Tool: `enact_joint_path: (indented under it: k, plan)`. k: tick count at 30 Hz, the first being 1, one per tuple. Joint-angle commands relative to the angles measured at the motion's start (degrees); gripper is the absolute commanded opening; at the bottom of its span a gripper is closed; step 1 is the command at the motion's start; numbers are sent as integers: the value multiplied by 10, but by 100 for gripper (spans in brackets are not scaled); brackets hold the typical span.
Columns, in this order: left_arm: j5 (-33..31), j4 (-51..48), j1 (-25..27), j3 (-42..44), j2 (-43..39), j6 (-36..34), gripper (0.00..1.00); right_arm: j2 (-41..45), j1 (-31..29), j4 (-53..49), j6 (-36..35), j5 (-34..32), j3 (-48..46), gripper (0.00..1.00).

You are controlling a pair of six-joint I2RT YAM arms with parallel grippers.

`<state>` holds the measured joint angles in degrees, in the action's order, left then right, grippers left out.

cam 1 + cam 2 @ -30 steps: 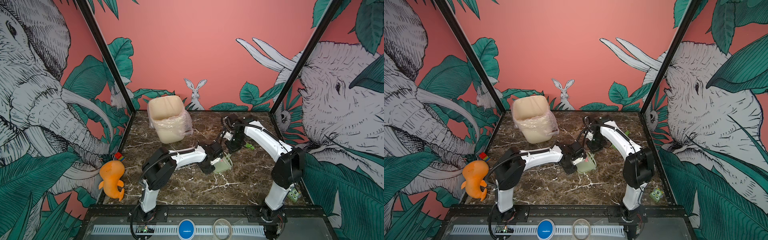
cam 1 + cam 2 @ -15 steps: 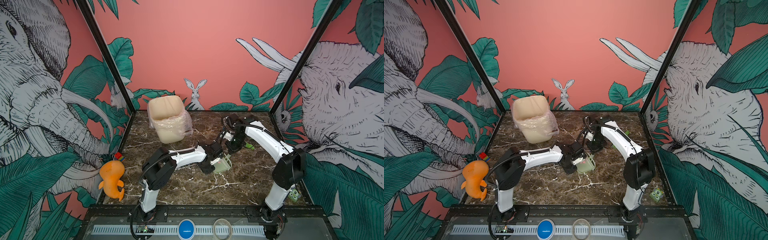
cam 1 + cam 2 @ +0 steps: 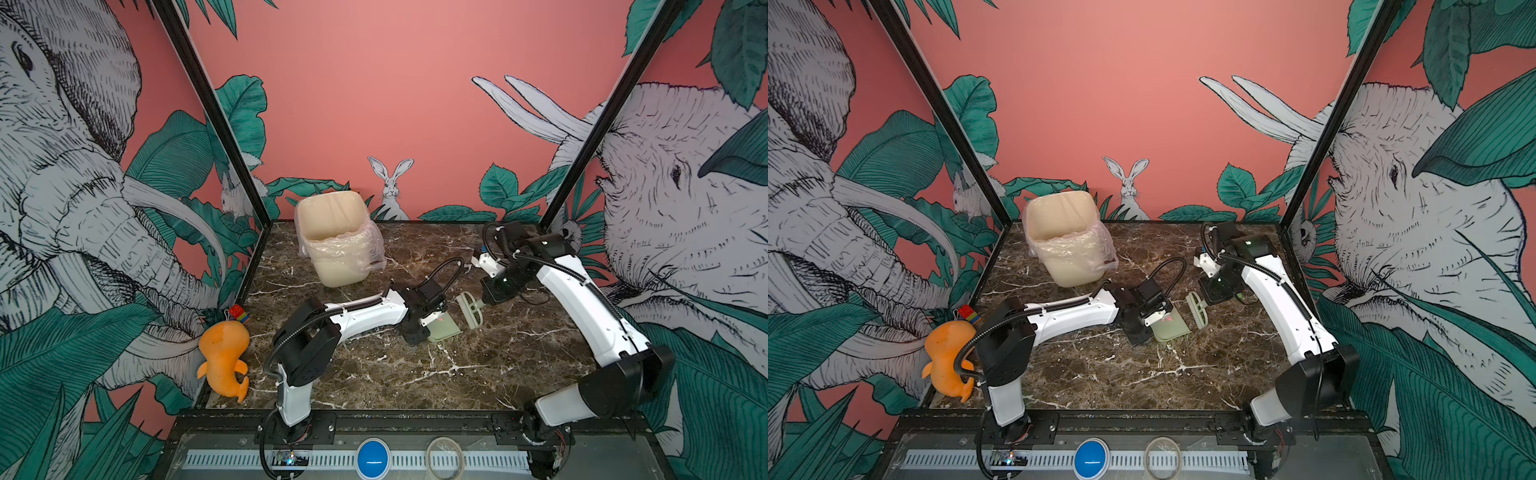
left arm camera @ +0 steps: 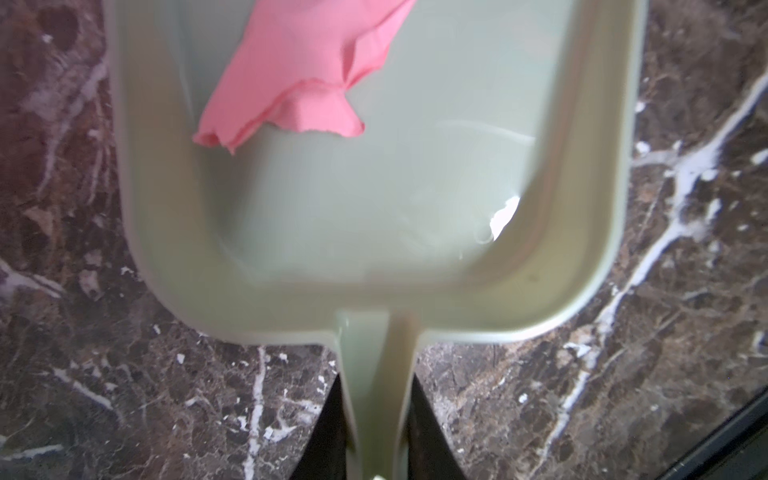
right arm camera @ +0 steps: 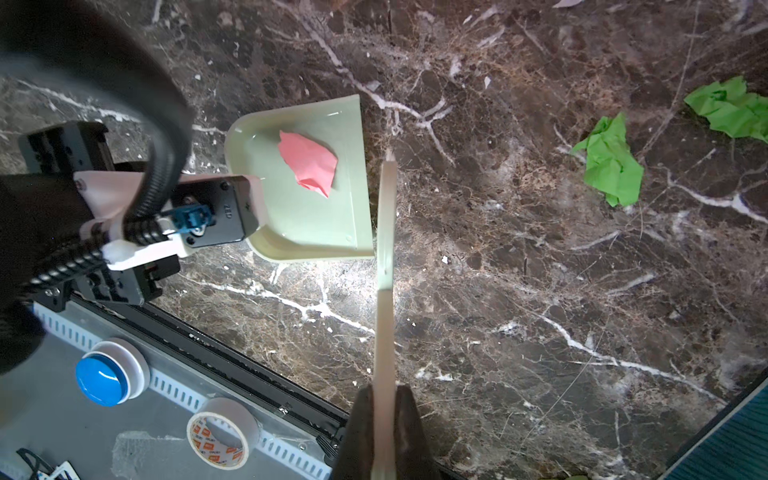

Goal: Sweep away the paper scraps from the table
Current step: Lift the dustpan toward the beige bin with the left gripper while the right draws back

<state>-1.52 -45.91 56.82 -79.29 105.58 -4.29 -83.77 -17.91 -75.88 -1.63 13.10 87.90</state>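
My left gripper (image 4: 377,386) is shut on the handle of a pale green dustpan (image 4: 374,208) that rests on the table (image 3: 498,365). A pink paper scrap (image 4: 299,75) lies in the pan, also seen in the right wrist view as the pink scrap (image 5: 309,164). My right gripper (image 5: 384,399) is shut on the handle of a pale green brush (image 5: 384,249), whose head stands just off the dustpan's (image 5: 328,208) open edge. Two green paper scraps (image 5: 611,166) (image 5: 731,108) lie on the marble beyond the brush. In both top views the brush (image 3: 469,309) sits right of the dustpan (image 3: 446,330).
A cream bin (image 3: 336,249) with a clear liner stands at the back left of the table. An orange toy (image 3: 224,353) lies at the left edge. A tape roll (image 5: 218,432) and a blue button (image 5: 110,376) sit on the front ledge.
The brush head now stands a little apart from the dustpan's open edge. The left arm and the dustpan have hardly moved.
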Motion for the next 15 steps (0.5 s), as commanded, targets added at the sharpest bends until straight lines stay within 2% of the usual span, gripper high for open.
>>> enact_joint_path:
  k: [1,15]
  plan:
    - [-9,-8,-5,9,-54,9,14,20,9,10,17,20,-22,0]
    - [-29,-56,-51,3,-188,30,14,93,22,69,58,54,-131,0]
